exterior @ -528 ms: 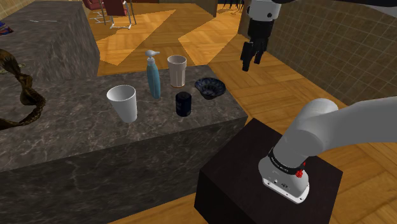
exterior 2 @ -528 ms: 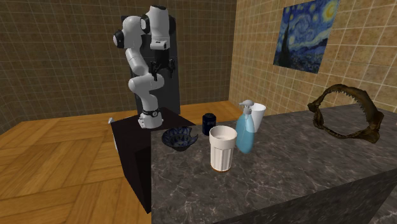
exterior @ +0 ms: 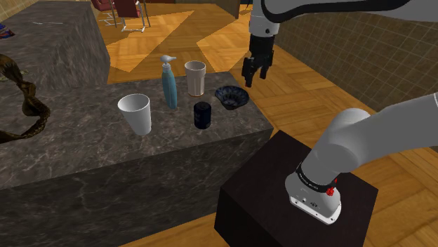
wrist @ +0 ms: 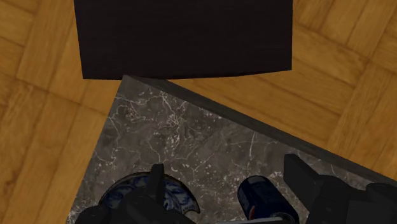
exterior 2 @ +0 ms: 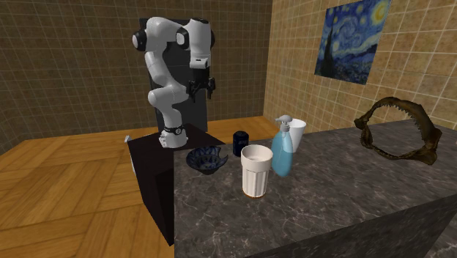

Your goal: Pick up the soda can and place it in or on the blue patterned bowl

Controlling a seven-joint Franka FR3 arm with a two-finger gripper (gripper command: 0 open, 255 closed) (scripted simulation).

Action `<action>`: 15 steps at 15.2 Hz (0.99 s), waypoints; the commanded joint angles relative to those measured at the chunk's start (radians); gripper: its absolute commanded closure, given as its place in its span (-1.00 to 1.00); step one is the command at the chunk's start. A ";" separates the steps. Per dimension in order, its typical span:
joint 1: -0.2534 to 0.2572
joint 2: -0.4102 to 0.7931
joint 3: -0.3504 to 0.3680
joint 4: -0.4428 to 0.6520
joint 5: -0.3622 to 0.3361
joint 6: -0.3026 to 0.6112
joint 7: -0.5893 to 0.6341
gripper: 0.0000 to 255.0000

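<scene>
Dim, even light; bright slanted patches on wooden floor [exterior: 179, 28]; counter [exterior: 84, 144] dull.

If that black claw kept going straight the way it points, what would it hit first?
Probably the marble counter, in the gap between the dark soda can and the blue patterned bowl. The open gripper might clip either; depth is unclear.

Home interior is suggested: herringbone parquet floor [exterior 2: 66, 183], tan tiled walls [exterior 2: 293, 66], a Starry Night style painting [exterior 2: 357, 40] hung up, a dark marble counter [exterior 2: 351, 198] set with a ribbed cup [exterior 2: 256, 170] and a toothed jawbone ornament [exterior 2: 395, 103].
</scene>
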 commanded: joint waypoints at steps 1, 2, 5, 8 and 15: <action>0.008 0.059 0.019 0.003 0.014 0.056 0.027 -1.00; 0.012 0.091 0.029 0.008 0.020 0.081 0.040 -1.00; 0.024 0.191 0.058 0.033 0.034 0.154 0.080 -1.00; 0.034 0.296 0.085 0.070 0.043 0.220 0.120 -1.00; 0.057 0.556 0.135 0.204 0.037 0.341 0.214 -1.00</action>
